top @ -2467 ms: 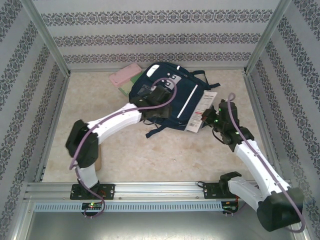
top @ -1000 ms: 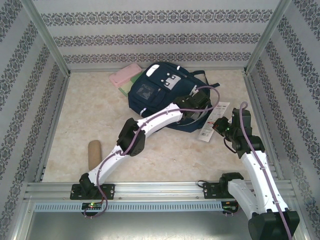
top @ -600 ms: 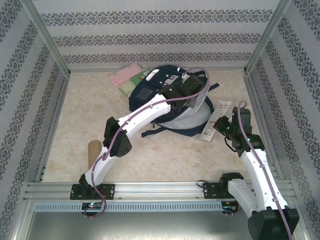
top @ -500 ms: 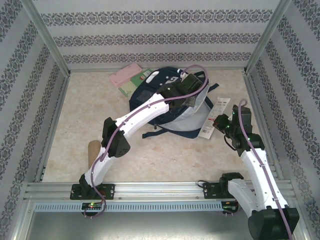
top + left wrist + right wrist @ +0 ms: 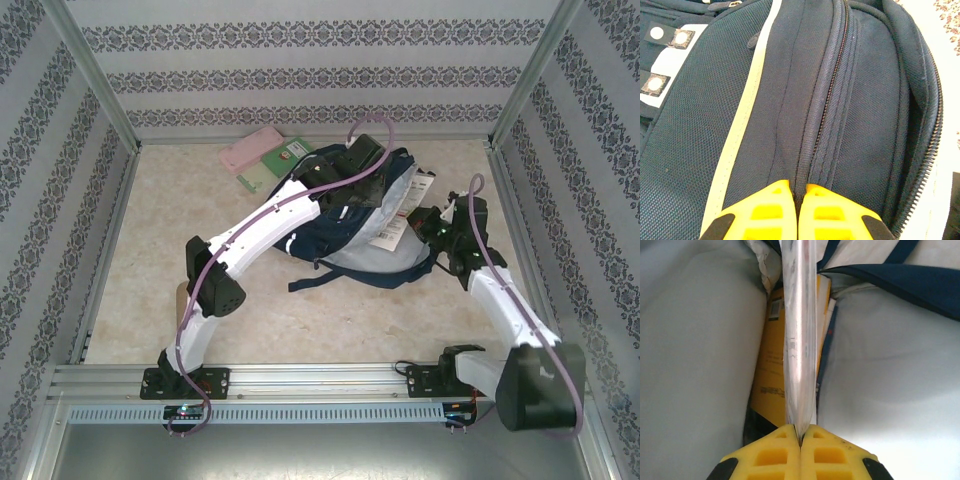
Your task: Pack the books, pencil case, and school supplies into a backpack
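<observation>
The navy backpack (image 5: 312, 236) lies mid-table with its mouth pulled open, pale lining showing. My left gripper (image 5: 366, 186) is shut on a fold of backpack fabric (image 5: 865, 100) beside the zipper, fingers (image 5: 771, 200) pinched together. Shut on the long white packet (image 5: 391, 229), my right gripper (image 5: 426, 222) holds it edge-on (image 5: 800, 340) in the backpack's mouth. A yellow-orange book (image 5: 771, 365) stands inside against the lining. The pink pencil case (image 5: 250, 150) and a green book (image 5: 276, 163) lie at the back left. A tan piece (image 5: 181, 297) peeks out behind my left elbow.
Patterned walls and metal posts close in the table on three sides. The backpack's dark straps (image 5: 322, 273) trail toward the front. Bare tabletop (image 5: 330, 320) lies at the front centre and along the left side.
My left gripper has lifted the backpack's top edge up and toward the back, opening its mouth. My right gripper has carried the white packet left, into the opening.
</observation>
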You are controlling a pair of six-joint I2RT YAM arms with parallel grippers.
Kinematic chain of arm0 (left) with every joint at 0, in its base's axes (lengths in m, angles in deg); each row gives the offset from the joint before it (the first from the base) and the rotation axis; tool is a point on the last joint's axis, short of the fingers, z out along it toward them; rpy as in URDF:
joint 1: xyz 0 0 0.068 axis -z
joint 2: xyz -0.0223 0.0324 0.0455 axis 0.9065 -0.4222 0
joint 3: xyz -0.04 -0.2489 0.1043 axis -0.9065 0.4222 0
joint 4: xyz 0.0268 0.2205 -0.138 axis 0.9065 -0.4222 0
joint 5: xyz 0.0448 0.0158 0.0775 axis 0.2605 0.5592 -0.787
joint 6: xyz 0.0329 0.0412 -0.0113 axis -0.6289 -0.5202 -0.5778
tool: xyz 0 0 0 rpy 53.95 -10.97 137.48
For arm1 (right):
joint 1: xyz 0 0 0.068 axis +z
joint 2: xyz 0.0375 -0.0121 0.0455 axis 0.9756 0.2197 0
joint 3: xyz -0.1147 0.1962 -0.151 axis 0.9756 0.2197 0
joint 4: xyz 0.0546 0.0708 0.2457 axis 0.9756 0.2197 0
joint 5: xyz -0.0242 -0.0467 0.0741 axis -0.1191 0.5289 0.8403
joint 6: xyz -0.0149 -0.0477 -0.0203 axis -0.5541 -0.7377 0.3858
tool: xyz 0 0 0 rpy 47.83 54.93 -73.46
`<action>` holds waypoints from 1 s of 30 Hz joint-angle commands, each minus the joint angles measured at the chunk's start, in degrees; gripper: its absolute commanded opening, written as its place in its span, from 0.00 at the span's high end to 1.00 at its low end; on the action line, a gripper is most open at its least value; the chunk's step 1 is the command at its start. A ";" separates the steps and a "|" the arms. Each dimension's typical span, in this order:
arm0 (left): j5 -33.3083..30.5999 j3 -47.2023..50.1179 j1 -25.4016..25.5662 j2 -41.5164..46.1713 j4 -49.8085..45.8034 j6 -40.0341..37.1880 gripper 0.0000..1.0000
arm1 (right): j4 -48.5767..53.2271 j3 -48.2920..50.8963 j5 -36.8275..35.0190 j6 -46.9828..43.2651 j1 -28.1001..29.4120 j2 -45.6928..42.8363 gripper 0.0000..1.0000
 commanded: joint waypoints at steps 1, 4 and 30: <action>2.08 -0.59 -0.38 5.15 4.27 2.55 1.00 | -15.83 0.70 2.90 9.04 1.40 4.25 1.00; 2.73 -0.65 -0.41 5.04 4.38 3.05 1.00 | -18.01 -0.42 -0.29 10.58 4.30 8.32 1.00; 3.38 0.10 -1.21 5.44 3.90 2.60 1.00 | -12.32 -3.59 -3.01 8.31 7.68 18.98 0.26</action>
